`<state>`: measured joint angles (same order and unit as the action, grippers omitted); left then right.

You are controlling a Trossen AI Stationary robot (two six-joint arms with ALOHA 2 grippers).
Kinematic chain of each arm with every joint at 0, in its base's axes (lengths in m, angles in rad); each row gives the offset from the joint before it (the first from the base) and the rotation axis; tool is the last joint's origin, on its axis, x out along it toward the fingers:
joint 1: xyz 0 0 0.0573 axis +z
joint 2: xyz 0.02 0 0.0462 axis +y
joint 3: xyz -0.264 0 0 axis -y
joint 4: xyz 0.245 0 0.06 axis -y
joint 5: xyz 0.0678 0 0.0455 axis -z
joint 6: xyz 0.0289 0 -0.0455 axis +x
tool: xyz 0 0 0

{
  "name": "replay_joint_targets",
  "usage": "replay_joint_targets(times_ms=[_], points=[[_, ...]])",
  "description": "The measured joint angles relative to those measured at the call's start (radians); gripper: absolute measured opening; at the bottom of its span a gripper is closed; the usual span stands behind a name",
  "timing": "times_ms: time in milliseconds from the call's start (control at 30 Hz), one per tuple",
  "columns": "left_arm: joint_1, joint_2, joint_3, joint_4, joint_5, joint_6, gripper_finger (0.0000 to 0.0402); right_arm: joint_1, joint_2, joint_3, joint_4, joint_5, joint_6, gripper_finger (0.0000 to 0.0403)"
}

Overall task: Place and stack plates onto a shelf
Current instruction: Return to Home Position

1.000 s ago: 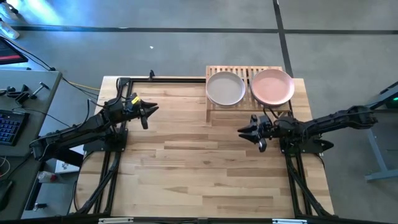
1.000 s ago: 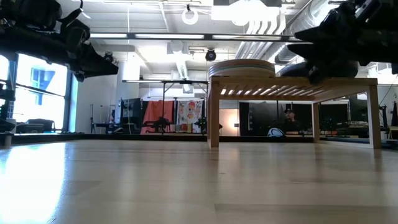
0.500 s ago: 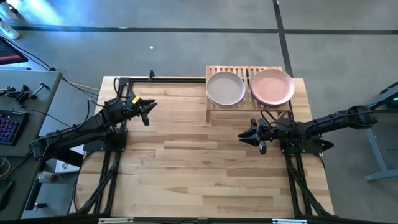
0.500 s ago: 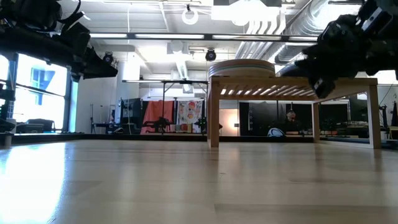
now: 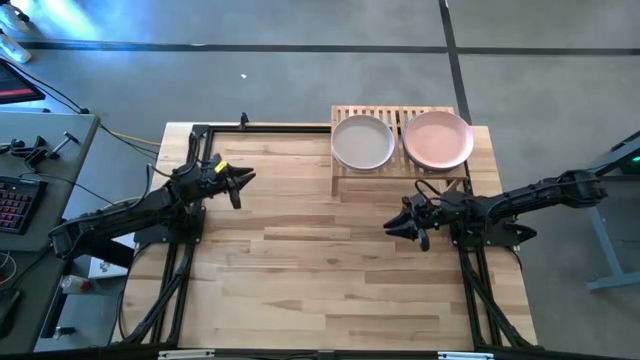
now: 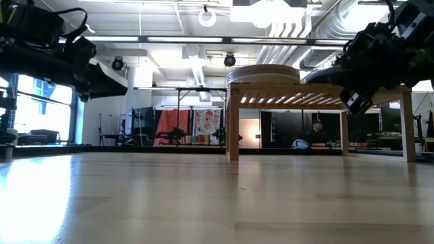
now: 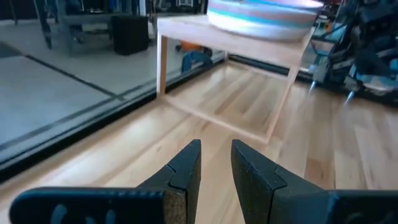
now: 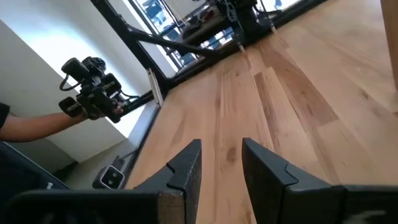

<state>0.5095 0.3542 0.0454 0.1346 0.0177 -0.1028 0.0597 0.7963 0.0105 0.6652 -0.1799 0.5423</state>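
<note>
Two piles of plates (image 6: 263, 72) sit side by side on the shelf (image 5: 392, 117). The shelf stands at the far edge of the table (image 5: 330, 270), close to the far right corner. The pile nearer the middle of the far edge has a beige plate (image 5: 362, 143) on top. The pile nearer the right edge has a pink plate (image 5: 438, 140) on top. The left wrist view shows blue and cream rims lower in one pile. The other colours under the tops cannot be told.

The left gripper (image 5: 243, 178) hangs in the air over the table, near the left edge and toward the far left corner. It points toward the shelf. Its two fingers (image 7: 186, 171) have a small gap between them, and nothing is in the gap.

The right gripper (image 5: 390, 227) hangs over the table toward the right edge, on the near side of the shelf. It points across the table toward the left edge. Its fingers (image 8: 186, 165) are a little apart too, and they hold nothing.
</note>
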Motion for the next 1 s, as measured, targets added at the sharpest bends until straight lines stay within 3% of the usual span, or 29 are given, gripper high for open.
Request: replay_joint_targets(times_ms=[300,500,1000], points=[[0.000,0.001,-0.034,-0.031,-0.023,0.000,0.0076,0.000,0.000,0.000,-0.107,0.000,0.018,0.0098],[0.001,0.001,-0.033,-0.041,-0.125,-0.050,0.0076,0.000,0.000,0.000,-0.108,0.001,0.018,0.0098],[-0.002,-0.005,-0.033,-0.041,-0.126,-0.051,0.0076,0.000,-0.029,0.000,-0.123,0.002,0.026,0.0098]])
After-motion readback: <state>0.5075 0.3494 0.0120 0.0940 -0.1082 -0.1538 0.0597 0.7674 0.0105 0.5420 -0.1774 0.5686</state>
